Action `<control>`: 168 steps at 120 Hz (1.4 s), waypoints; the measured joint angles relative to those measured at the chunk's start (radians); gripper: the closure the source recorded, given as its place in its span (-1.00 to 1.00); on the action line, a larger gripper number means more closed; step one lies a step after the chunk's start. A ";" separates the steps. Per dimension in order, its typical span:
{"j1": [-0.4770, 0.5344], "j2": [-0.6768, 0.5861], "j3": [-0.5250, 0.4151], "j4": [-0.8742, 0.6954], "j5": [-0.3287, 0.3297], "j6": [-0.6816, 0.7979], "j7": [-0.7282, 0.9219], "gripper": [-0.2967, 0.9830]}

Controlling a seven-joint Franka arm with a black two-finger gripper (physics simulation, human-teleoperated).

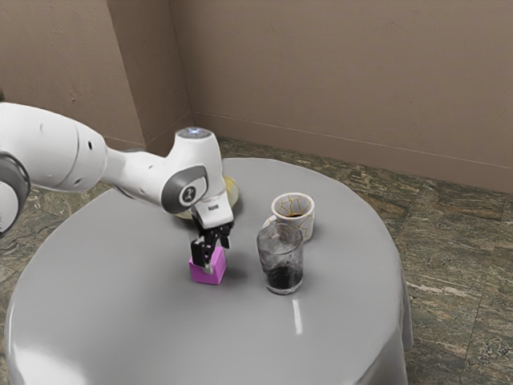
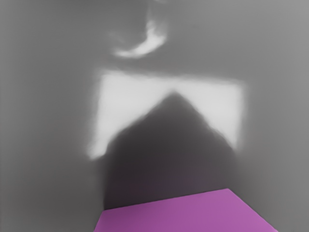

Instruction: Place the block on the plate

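Taking the magenta block [image 1: 213, 275] as the centre of a clock laid over the exterior view, the white Franka arm [image 1: 138, 170] comes in from ten o'clock, and its hand bends down toward six, nearly upright with a slight lean. The black gripper [image 1: 212, 257] is right down at the block, overlapping its upper part; whether it stands wide or has closed on the block, I cannot tell. The block is low at the grey round table [image 1: 144, 321], apart from the yellowish plate [image 1: 232, 192], which lies between twelve and one o'clock (the hand and wrist hide much of it). A clear glass tumbler [image 1: 280, 261], dark near its base, stands at three, and a white mug with gold lines [image 1: 304, 226] at two. In the wrist view, the block's magenta surface [image 2: 188, 215] is close under the hand, beside a dark shadow.
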 joint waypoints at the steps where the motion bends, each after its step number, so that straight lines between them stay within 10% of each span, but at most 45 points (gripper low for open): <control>1: 0.000 0.001 0.000 0.000 0.000 0.001 0.001 -0.54; 168: 0.020 -0.171 0.021 0.020 -0.017 -0.050 0.054 -0.06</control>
